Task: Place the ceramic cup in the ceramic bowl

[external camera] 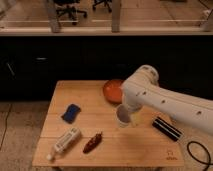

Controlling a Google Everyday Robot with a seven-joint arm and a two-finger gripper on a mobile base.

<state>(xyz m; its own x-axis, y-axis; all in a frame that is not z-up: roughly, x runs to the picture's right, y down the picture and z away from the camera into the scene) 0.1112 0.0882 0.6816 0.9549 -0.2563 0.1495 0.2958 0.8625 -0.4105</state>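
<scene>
You will find no text, number or brand here that can be read. A small dark mark (170, 156) sits at the front right corner of the tabletop (145, 145), too small to make out. The white tube (65, 141) near the front left shows no legible label. The gripper (129, 117) hangs above the tabletop's middle, at the ceramic cup (122, 114).
</scene>
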